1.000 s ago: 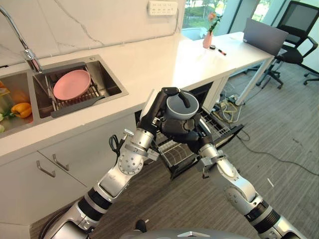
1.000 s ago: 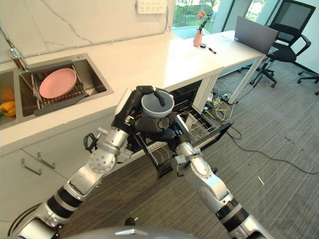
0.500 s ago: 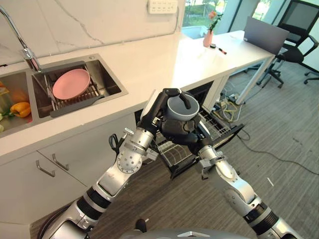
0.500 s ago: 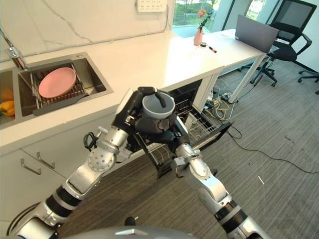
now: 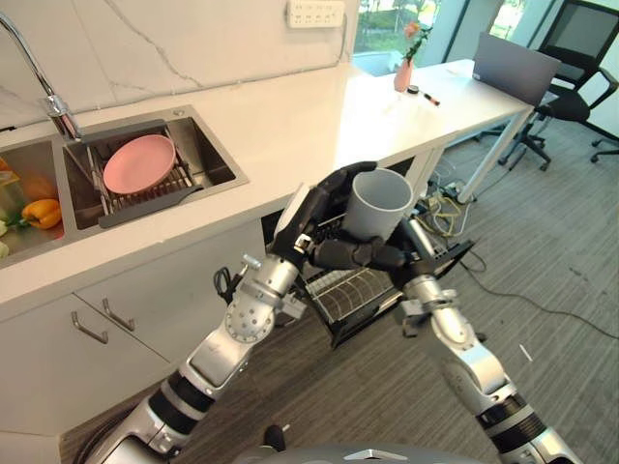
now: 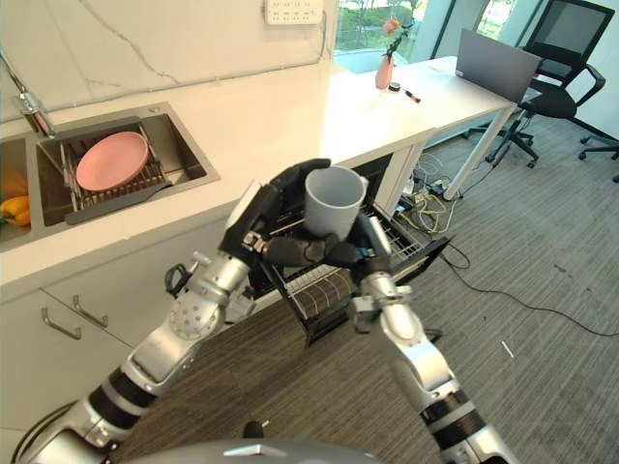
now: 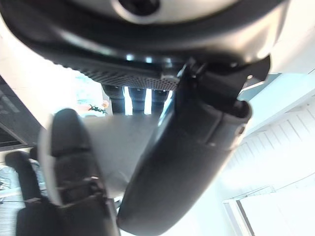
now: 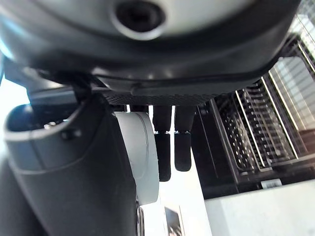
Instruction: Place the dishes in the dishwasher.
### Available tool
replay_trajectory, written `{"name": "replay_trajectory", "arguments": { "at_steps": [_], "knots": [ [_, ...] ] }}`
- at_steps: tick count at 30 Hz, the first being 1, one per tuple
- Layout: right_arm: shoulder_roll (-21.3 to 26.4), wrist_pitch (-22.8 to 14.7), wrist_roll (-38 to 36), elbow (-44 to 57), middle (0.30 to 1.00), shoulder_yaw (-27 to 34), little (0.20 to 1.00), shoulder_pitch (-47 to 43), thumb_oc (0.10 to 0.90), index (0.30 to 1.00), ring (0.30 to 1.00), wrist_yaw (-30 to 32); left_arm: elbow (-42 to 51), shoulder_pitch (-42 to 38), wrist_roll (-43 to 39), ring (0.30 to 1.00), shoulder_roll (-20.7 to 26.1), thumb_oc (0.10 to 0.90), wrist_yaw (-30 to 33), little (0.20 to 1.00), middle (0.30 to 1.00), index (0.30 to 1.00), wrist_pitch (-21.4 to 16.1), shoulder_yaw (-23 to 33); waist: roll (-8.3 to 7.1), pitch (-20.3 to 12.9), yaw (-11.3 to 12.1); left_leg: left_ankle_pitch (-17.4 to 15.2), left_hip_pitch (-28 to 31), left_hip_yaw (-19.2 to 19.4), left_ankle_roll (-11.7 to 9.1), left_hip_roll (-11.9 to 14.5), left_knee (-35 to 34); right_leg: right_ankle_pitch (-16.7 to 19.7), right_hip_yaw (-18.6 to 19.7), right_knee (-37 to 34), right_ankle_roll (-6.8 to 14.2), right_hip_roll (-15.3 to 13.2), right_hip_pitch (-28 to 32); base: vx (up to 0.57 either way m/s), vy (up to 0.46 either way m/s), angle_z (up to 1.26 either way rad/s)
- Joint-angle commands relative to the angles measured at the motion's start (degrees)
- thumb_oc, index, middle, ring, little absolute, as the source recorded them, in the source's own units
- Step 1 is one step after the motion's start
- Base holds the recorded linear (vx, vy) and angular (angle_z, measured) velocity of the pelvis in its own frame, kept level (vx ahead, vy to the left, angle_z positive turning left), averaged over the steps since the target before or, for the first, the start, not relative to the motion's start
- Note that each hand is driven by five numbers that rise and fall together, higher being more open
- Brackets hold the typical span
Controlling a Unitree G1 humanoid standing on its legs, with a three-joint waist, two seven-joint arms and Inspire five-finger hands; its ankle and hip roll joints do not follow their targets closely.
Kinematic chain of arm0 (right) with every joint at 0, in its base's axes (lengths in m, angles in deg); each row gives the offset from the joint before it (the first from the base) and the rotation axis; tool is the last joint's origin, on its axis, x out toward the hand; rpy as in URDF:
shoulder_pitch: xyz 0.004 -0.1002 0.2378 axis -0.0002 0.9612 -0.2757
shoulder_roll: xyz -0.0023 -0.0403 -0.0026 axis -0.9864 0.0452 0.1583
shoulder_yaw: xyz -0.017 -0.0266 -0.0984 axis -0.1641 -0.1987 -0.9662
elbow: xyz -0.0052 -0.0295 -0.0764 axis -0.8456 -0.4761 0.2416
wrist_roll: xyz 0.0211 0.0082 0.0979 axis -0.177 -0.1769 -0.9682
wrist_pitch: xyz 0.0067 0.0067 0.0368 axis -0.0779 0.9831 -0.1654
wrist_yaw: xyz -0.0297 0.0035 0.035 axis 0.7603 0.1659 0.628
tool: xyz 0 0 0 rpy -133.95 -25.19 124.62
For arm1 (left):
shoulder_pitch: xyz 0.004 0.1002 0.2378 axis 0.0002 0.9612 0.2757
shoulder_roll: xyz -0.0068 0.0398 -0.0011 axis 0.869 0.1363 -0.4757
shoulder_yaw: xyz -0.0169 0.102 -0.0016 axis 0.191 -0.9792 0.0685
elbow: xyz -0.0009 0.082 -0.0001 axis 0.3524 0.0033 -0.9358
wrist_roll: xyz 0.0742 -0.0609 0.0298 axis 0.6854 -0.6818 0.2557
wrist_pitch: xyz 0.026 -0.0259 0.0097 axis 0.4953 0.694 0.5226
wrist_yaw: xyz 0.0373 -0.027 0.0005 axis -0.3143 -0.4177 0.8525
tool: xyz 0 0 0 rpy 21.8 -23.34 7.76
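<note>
- You have the white counter (image 5: 290,116) running across the upper half of the head views, from about 9 o'clock to 2 o'clock.
- The open dishwasher (image 5: 368,285) sits under the counter's edge near the centre, with its wire rack (image 6: 329,280) pulled out toward 5 o'clock.
- The sink (image 5: 208,159) is set into the counter at about 10 o'clock; a pink plate (image 5: 138,162) lies in it on a dark rack, leaning a little, well apart from both hands.
- The grey cup (image 5: 379,201) is in the air just above the pulled-out rack, at the centre of the view. Its long axis is close to upright, tipped slightly so the open mouth points up toward 1 o'clock and the closed base points down toward 7 o'clock.
- Your left hand (image 5: 314,208) comes up from 7 o'clock on a raised forearm; its fingers arch over to the cup's rim on the 9 o'clock side and curl against the wall.
- Your right hand (image 5: 353,253) rises from 5 o'clock with the wrist bent, and its fingers (image 5: 334,254) wrap across the cup's base from below, closed on it.
- In the right wrist view the cup's pale wall (image 8: 145,152) lies against the thumb, with the dishwasher rack beyond.
</note>
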Motion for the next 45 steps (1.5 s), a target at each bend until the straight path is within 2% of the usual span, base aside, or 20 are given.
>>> {"name": "replay_trajectory", "arguments": {
  "at_steps": [1,5,6,9,10,14,15,16,17,18,19,20,23,24,27,29,35,43,44,45],
  "knots": [
    [0.8,-8.0,0.8,3.4,0.300,9.4,0.300,-5.5,0.400,0.300,0.300,1.3,1.7,-1.6,2.1,0.900,-0.1,0.800,0.3,0.900,0.900,0.900,-4.8,2.1,1.74,-2.3,1.7,-3.8,5.6,4.4,-8.5,10.4,0.6,3.0,-4.1,1.8,2.8,-5.8,-5.1,0.00,0.004,0.04],
    [5.8,-6.8,4.3,0.0,0.300,12.4,0.300,-5.4,0.400,0.300,0.300,0.1,0.2,3.7,1.8,0.900,2.5,0.800,-1.7,0.900,0.900,0.900,-4.8,5.4,1.58,-2.0,2.3,-3.6,5.0,3.8,-8.6,10.2,0.6,2.9,-4.6,2.4,2.8,-6.0,-5.4,0.00,0.007,0.02],
    [14.0,-2.8,13.6,-5.6,0.300,12.2,0.300,-7.9,0.400,0.300,0.300,-2.5,-3.2,7.5,4.2,0.900,5.6,0.800,-4.2,0.900,0.900,0.900,-4.6,6.9,1.23,-1.5,3.2,-3.3,4.3,3.4,-8.7,10.0,0.6,2.9,-5.1,2.6,2.8,-6.0,-5.7,-0.01,0.017,0.07],
    [14.0,-2.9,13.7,-5.8,0.300,12.0,0.300,-8.1,0.400,0.300,0.300,-2.5,-3.3,7.5,4.3,0.900,5.5,0.800,-4.2,0.900,0.900,0.900,-4.7,7.1,1.35,-1.5,3.1,-3.4,4.3,3.4,-8.7,10.0,0.6,2.9,-5.2,2.6,2.8,-6.0,-5.7,-0.01,0.011,0.12],
    [17.8,-0.3,20.1,-12.1,0.300,9.9,0.300,-12.2,0.400,0.300,0.300,-3.7,-8.4,10.5,5.8,0.900,6.3,0.800,-7.0,0.900,0.900,0.900,-3.9,5.7,1.17,-0.6,4.1,-3.0,3.5,2.9,-8.7,9.9,0.6,3.0,-5.6,2.7,2.8,-6.1,-6.0,-0.05,0.027,0.32],
    [19.4,0.9,24.5,-20.3,0.300,5.8,0.300,-19.6,0.400,0.300,0.300,-3.8,-13.8,11.4,7.9,0.900,6.8,0.800,-8.5,0.900,0.900,0.900,-3.8,3.8,1.09,1.4,5.2,-2.2,1.4,2.0,-8.7,9.8,0.6,3.1,-6.1,2.9,2.9,-6.3,-7.4,-0.11,0.006,0.16],
    [20.9,2.2,30.5,-29.8,0.300,1.2,0.300,-28.0,0.400,0.300,0.300,-2.9,-18.6,12.2,8.9,0.900,7.0,0.800,-8.2,0.900,0.900,0.900,-3.9,2.5,0.72,4.2,7.2,-0.9,-1.9,0.6,-8.8,9.9,0.6,3.4,-6.7,3.6,2.7,-6.3,-10.1,-0.21,-0.015,0.30],
    [20.8,2.0,30.5,-30.4,0.300,0.8,0.300,-28.6,0.400,0.300,0.300,-2.9,-18.8,12.0,9.0,0.900,6.9,0.800,-8.1,0.900,0.900,0.900,-4.0,2.6,0.79,4.2,7.0,-0.9,-2.1,0.6,-8.8,9.9,0.6,3.4,-6.7,3.7,2.7,-6.3,-10.3,-0.27,-0.026,0.19],
    [21.6,2.6,32.4,-37.1,0.300,-1.6,0.300,-34.0,0.400,0.300,0.300,-2.1,-20.7,12.4,8.7,0.900,6.8,0.800,-7.5,0.900,0.900,0.900,-3.9,2.2,0.51,6.0,8.2,0.0,-4.2,-0.2,-8.9,9.8,0.6,3.8,-7.0,3.9,2.6,-6.2,-11.9,-0.15,-0.009,0.25],
    [21.7,2.5,33.2,-41.3,0.300,-3.9,0.300,-38.4,0.400,0.300,0.300,-1.9,-22.1,12.2,8.8,0.900,6.6,0.800,-7.1,0.900,0.900,0.900,-4.0,2.3,0.56,6.9,8.4,0.5,-5.6,-0.6,-8.9,9.8,0.6,4.1,-7.1,4.2,2.5,-6.3,-13.3,-0.15,-0.009,0.24],
    [21.7,2.5,33.2,-41.4,0.300,-4.1,0.300,-38.6,0.400,0.300,0.300,-1.9,-22.1,12.2,8.8,0.900,6.5,0.800,-7.1,0.900,0.900,0.900,-4.0,2.4,0.59,6.9,8.3,0.5,-5.6,-0.6,-8.9,9.8,0.6,4.1,-7.1,4.2,2.5,-6.3,-13.4,-0.12,0.000,0.31],
    [21.7,3.1,35.4,-48.9,0.300,-7.4,0.300,-43.9,0.400,0.300,0.300,-1.6,-24.1,12.4,8.7,0.900,6.5,0.800,-6.4,0.900,0.900,0.900,-3.8,2.2,0.26,8.6,9.6,1.3,-7.8,-1.3,-9.0,9.8,0.6,4.6,-7.2,4.3,2.5,-6.3,-15.1,-0.07,-0.003,0.21],
    [20.5,3.8,36.8,-56.3,0.300,-10.3,0.300,-49.8,0.400,0.300,0.300,-0.9,-26.0,12.3,9.2,0.900,6.1,0.800,-5.4,0.900,0.900,0.900,-3.6,2.6,0.21,9.6,10.2,2.0,-9.8,-1.7,-9.1,9.7,0.6,5.1,-7.1,4.5,2.5,-6.3,-17.1,-0.04,0.003,0.09],
    [19.6,4.3,39.3,-64.3,0.300,-12.7,0.300,-53.5,0.400,0.300,0.300,-0.9,-29.2,11.5,9.9,0.900,5.5,0.800,-4.4,0.900,0.900,0.900,-3.4,2.3,0.10,10.5,10.9,2.4,-11.4,-2.0,-9.3,9.7,0.6,5.5,-7.4,4.4,2.5,-6.3,-18.3,-0.01,0.006,0.05],
    [19.1,4.6,42.5,-69.8,0.300,-15.1,0.300,-55.5,0.400,0.300,0.300,-0.7,-32.1,10.3,10.8,0.900,4.2,0.800,-2.8,0.900,0.900,0.900,-3.1,2.4,0.34,11.4,11.6,2.8,-13.1,-2.7,-9.4,9.6,0.6,5.7,-7.9,4.1,2.5,-6.4,-19.0,0.03,0.005,0.18],
    [18.9,5.1,42.4,-75.0,0.300,-14.2,0.300,-56.0,0.400,0.300,0.300,-0.1,-33.4,9.2,10.8,0.900,3.2,0.800,-1.3,0.900,0.900,0.900,-3.3,2.6,1.04,12.3,12.6,3.1,-14.7,-3.7,-9.5,9.3,0.6,5.7,-8.4,3.3,2.5,-6.5,-19.4,0.03,0.007,0.14],
    [19.4,4.7,40.3,-77.5,0.300,-11.3,0.300,-53.6,0.400,0.300,0.300,0.5,-35.9,8.4,10.5,0.900,2.1,0.800,2.0,0.900,0.900,0.900,-3.6,4.3,2.79,13.7,14.2,3.5,-17.7,-5.9,-9.4,8.1,0.6,6.0,-10.0,2.2,2.9,-7.1,-20.5,0.02,-0.008,0.25],
    [18.6,3.7,39.8,-75.4,0.300,-12.2,0.300,-53.8,0.400,0.300,0.300,0.4,-37.5,7.9,10.7,0.900,1.4,0.800,4.1,0.900,0.900,0.900,-4.4,4.7,3.04,13.5,15.5,3.4,-18.7,-7.2,-9.1,7.0,0.6,6.2,-10.4,1.3,3.3,-7.4,-20.3,0.01,0.003,0.03],
    [18.6,3.7,39.8,-75.4,0.352,-12.2,0.352,-53.7,0.435,0.352,0.352,0.4,-37.6,7.9,10.7,0.900,1.4,0.800,4.1,0.900,0.900,0.900,-4.4,4.7,3.04,13.5,15.4,3.4,-18.7,-7.2,-9.1,7.0,0.6,6.2,-10.5,1.3,3.3,-7.4,-20.3,0.00,0.000,0.00],
    [18.6,3.4,39.5,-75.0,0.712,-11.9,0.712,-53.5,0.675,0.712,0.712,0.7,-37.6,7.7,11.0,0.900,1.4,0.800,4.5,0.900,0.900,0.900,-4.5,4.6,2.95,13.3,15.5,3.3,-18.8,-7.4,-9.1,6.9,0.6,6.0,-10.6,1.3,3.3,-7.4,-20.2,0.00,0.000,0.00]
  ]
}}
